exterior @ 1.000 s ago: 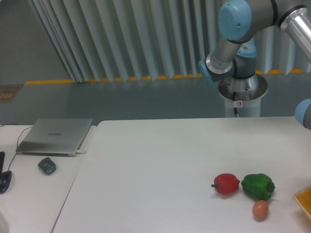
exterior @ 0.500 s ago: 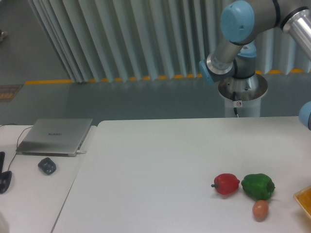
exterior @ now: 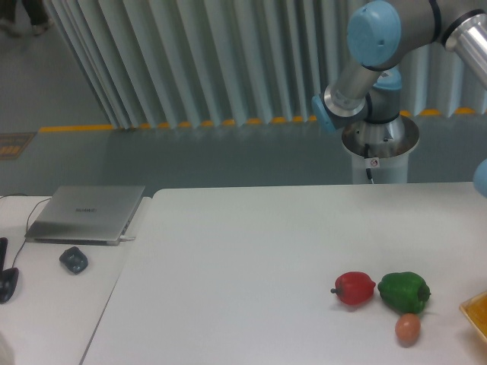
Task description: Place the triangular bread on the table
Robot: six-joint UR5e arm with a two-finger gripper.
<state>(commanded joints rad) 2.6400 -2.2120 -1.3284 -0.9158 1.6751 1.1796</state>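
You've got the triangular bread (exterior: 476, 313) barely poking into view at the far right edge of the white surface (exterior: 251, 251), just a golden-orange sliver cut off by the frame. Left of it sit the green pepper (exterior: 404, 292) and the red pepper (exterior: 354, 288) side by side, with a small orange-brown egg-shaped item (exterior: 408, 328) just in front of the green one. The arm (exterior: 380, 53) is up at the back right, but the gripper isn't in frame, so you can't tell whether it's spread or pinching. Laptop (exterior: 87, 214) sits on the adjoining desk at left.
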